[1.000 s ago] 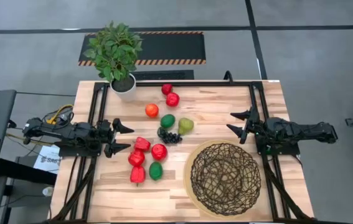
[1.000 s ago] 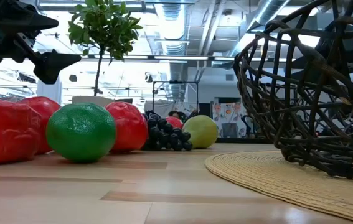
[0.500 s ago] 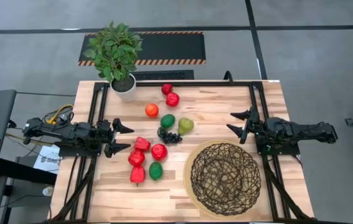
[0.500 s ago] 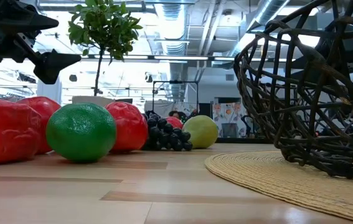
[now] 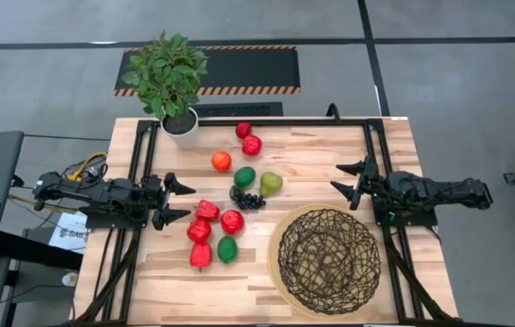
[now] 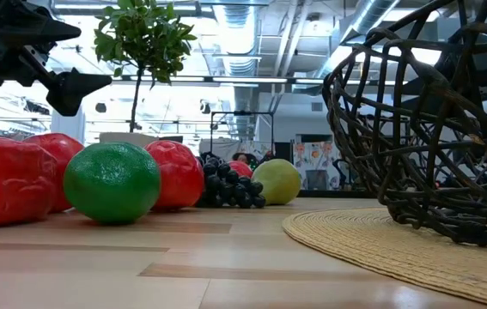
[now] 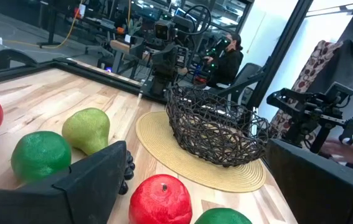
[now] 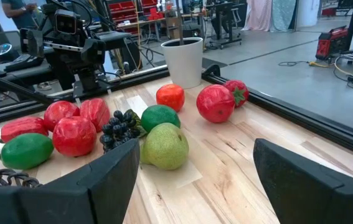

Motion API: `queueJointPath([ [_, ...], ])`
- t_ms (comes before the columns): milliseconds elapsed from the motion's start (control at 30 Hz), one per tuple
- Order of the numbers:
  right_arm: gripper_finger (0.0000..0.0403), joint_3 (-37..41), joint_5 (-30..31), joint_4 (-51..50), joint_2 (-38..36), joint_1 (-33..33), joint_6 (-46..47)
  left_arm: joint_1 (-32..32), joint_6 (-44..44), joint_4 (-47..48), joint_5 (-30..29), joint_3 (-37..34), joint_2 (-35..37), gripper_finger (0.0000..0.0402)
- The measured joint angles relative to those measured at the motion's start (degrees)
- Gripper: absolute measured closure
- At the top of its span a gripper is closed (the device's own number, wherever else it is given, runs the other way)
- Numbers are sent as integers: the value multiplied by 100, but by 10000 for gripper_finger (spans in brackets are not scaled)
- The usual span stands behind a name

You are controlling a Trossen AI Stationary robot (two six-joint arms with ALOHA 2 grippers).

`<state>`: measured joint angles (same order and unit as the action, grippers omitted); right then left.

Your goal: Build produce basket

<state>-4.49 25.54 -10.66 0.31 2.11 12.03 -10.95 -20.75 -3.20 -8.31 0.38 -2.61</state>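
The dark wire-mesh basket (image 5: 329, 256) sits on a tan round mat at the table's near right and holds nothing; it also shows in the low view (image 6: 432, 129) and the left wrist view (image 7: 216, 127). The produce lies on the table's middle: red peppers (image 5: 201, 232), a red apple (image 5: 232, 221), limes (image 5: 228, 249) (image 5: 244, 176), dark grapes (image 5: 248, 199), a green pear (image 5: 271, 183), an orange (image 5: 222, 161), two red fruits (image 5: 248, 138). My left gripper (image 5: 184, 200) is open at the table's left, just left of the peppers. My right gripper (image 5: 346, 181) is open at the right, beyond the basket's far side.
A leafy plant in a white pot (image 5: 180, 123) stands at the table's far left corner. A black metal frame (image 5: 266, 121) runs along the table's far edge and down both sides. A person (image 7: 226, 56) sits in the room beyond the table.
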Motion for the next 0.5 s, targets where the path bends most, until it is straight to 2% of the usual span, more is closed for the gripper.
queueJointPath([
  [133, 69, -2, 0, 2, 0, -2, -18, 0, -237, -61, -46, -1, -1, 30],
  [267, 69, 3, 2, 77, 0, -2, 167, -1, -1423, -57, -331, -2, -2, 30],
  [367, 69, 30, 3, 333, -1, -2, 725, -1, -2204, -99, -746, -2, -2, 30],
  [500, 69, 36, 3, 767, -2, -2, 1850, -1, -2538, -136, -1127, -2, -2, 30],
])
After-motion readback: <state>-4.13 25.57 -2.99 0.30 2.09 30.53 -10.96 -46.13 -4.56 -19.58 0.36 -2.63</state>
